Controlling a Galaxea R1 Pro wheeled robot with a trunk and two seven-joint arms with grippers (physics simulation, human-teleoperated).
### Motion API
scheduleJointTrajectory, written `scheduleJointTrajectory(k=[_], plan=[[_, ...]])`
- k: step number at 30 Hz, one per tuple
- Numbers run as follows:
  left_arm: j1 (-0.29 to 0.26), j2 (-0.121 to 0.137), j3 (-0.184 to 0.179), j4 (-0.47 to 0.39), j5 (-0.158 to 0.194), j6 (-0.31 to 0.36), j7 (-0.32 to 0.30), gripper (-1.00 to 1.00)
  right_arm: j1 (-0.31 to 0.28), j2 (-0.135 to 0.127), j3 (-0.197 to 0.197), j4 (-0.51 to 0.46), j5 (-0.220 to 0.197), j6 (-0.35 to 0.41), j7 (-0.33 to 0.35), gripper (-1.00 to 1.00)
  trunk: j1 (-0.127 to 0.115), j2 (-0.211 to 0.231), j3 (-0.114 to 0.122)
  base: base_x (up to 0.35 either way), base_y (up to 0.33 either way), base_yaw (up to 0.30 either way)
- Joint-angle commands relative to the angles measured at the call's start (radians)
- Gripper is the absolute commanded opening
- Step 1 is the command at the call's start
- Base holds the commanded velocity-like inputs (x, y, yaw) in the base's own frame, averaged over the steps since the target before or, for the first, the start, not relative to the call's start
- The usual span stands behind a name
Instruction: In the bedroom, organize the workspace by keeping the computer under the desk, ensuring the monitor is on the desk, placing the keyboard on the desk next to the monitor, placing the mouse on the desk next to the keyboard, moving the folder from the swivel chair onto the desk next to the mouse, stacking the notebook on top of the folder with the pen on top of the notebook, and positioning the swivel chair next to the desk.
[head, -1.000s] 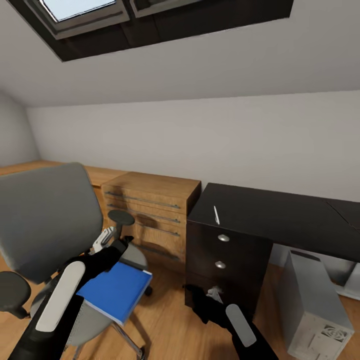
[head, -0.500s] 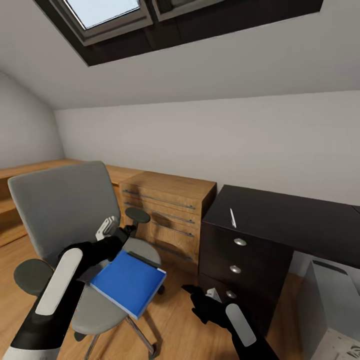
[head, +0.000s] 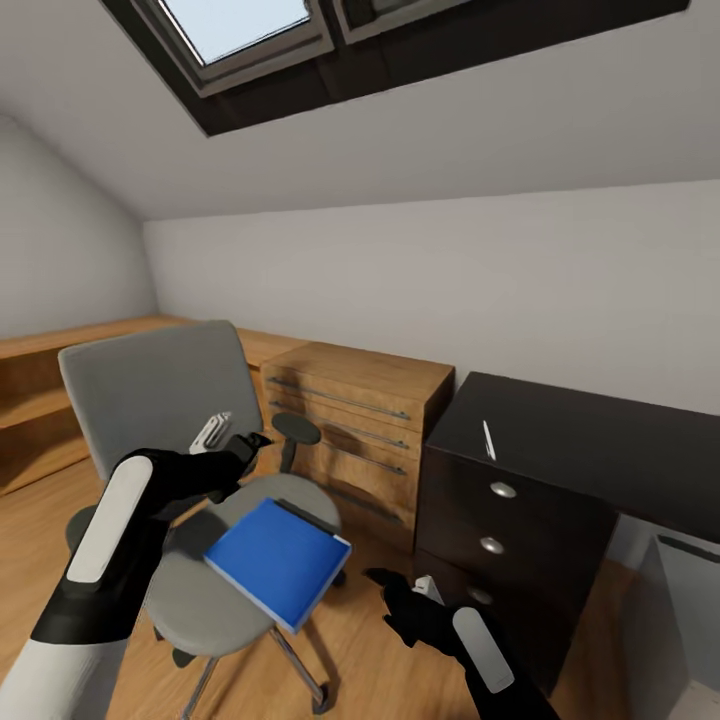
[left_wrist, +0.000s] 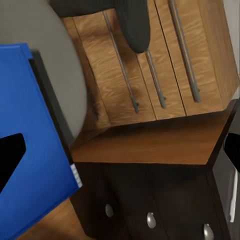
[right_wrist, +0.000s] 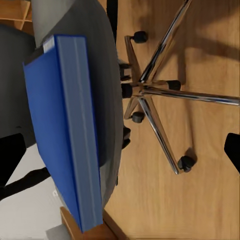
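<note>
Lying flat on the grey seat of the swivel chair, the bright-blue folder has one corner jutting past the seat's front edge; its white page edges show along the near sides; from the right wrist view the folder is seen edge-on against the seat, with the chair's chrome five-star base and castors spread on the wood floor beyond it.

The left gripper hovers above the seat, just behind the folder's far corner and near the chair's black armrest pad; it holds nothing, and I cannot tell whether its fingers are apart or together; in the left wrist view the folder sits close below the dark fingertips.

The right gripper hangs low over the floor, off the folder's near-right side and apart from it, just in front of the black drawer block of the desk; it is empty, and whether its fingers are spread cannot be told either.

On the desk's glossy black top, beyond the right gripper, lies a slim white pen; beside the desk, behind the chair, stands a light-wood drawer unit with long metal handles; a pale grey box edge, probably the computer, shows at the far right.
</note>
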Motion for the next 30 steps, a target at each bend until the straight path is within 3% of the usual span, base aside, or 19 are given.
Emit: scheduleJointTrajectory(k=[1, 8, 12, 15, 21, 30], plan=[[-0.002, 0.0, -0.001, -0.001, 0.007, 0.006, 0.01, 1.0, 0.0, 0.0, -0.003, -0.001, -0.001, 0.006, 0.0, 1.0, 0.0, -0.001, -0.001, 0.0, 0.0, 0.266], [-0.002, 0.0, -0.003, -0.001, 0.01, 0.007, 0.014, 1.0, 0.0, -0.002, -0.005, -0.005, 0.0, 0.03, 0.023, 1.0, 0.0, -0.001, 0.001, 0.0, 0.0, 0.206], [-0.002, 0.0, -0.003, -0.001, 0.011, 0.008, 0.014, 1.0, 0.001, -0.006, -0.006, -0.004, 0.0, 0.035, 0.14, 1.0, 0.0, -0.001, 0.001, 0.0, 0.0, 0.045], [-0.002, 0.0, -0.003, -0.001, 0.011, 0.009, 0.014, 1.0, 0.001, -0.007, -0.006, -0.004, 0.001, 0.034, 0.187, 1.0, 0.0, -0.001, 0.001, 0.0, 0.0, 0.014], [-0.002, 0.0, -0.003, -0.001, 0.011, 0.01, 0.014, 1.0, 0.001, -0.007, -0.007, -0.003, 0.001, 0.034, 0.211, 1.0, 0.0, -0.001, 0.001, 0.0, 0.0, 0.005], [-0.003, -0.001, -0.004, -0.001, 0.011, 0.01, 0.013, 1.0, 0.0, -0.007, -0.007, 0.005, 0.002, 0.033, 0.22, 1.0, 0.027, -0.05, -0.021, 0.0, 0.0, 0.0]])
